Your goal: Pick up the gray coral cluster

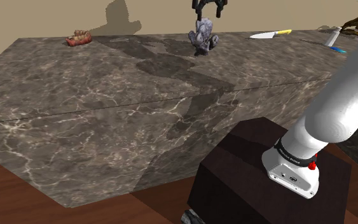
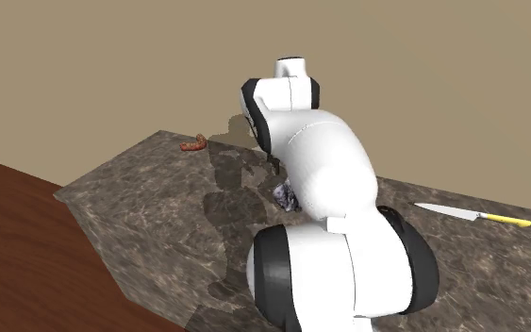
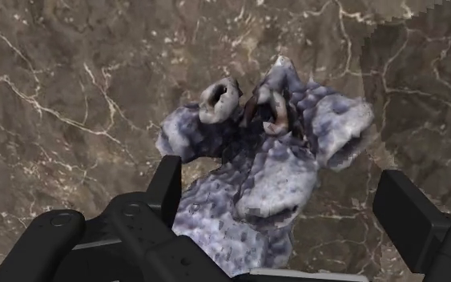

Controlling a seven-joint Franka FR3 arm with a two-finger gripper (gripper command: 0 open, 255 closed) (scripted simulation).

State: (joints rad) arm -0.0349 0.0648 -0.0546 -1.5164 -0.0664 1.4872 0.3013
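Coral: the gray coral cluster [image 1: 204,38] stands on the dark marble counter [image 1: 107,95], at the top centre of the shoulder view. It is a lumpy blue-gray mass with pale tube mouths.
Gripper: the black gripper [image 1: 208,13] hangs just above the coral at the top edge of the frame, released. In the wrist view its fingers [image 3: 167,186] stand wide apart on either side of the coral, and the far finger is clear of it.
Writing: a black band [image 1: 295,159] on the arm, lower right, carries small print too fine to read.
Knife: a yellow-handled knife [image 1: 269,34] lies upper right, well apart from the coral.
Other item: a reddish-brown lump [image 1: 79,38] sits upper left.
Stand: the dark box [image 1: 247,184] is at lower right.
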